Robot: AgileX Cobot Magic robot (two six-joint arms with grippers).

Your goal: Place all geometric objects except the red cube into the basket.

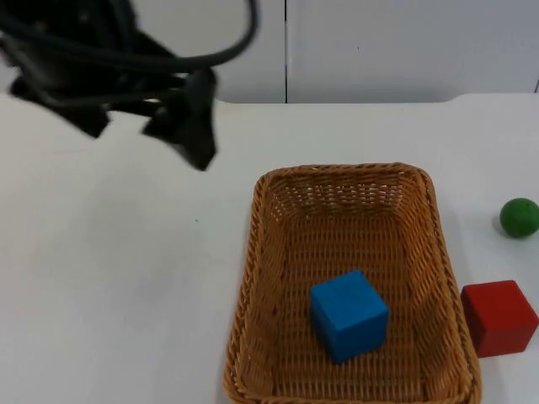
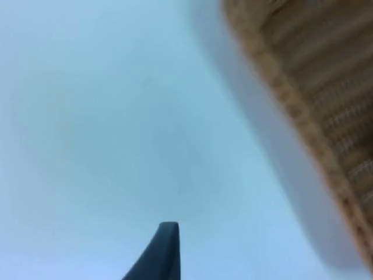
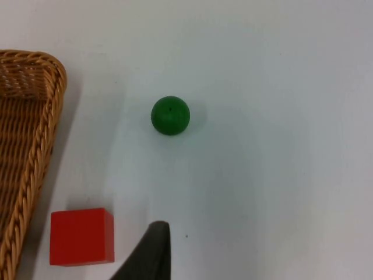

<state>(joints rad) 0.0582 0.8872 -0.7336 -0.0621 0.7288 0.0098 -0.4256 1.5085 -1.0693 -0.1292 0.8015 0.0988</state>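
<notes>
A blue cube (image 1: 349, 315) lies inside the woven basket (image 1: 250, 269), toward its near end. Right of the basket on the white table sit a green ball (image 1: 519, 217) and, nearer, a red cube (image 1: 498, 318). My left gripper (image 1: 181, 130) hangs over the table at the far left, well away from the basket, with nothing seen in it. The left wrist view looks onto bare table beside the basket's rim (image 2: 303, 116). My right gripper (image 3: 152, 256) hovers above the table close to the red cube (image 3: 81, 235), with the green ball (image 3: 170, 115) farther ahead and the basket's corner (image 3: 35, 146) beside them.
The grey partition wall (image 1: 379, 50) closes the table at the back. Bare white table top (image 1: 109, 278) spreads left of the basket.
</notes>
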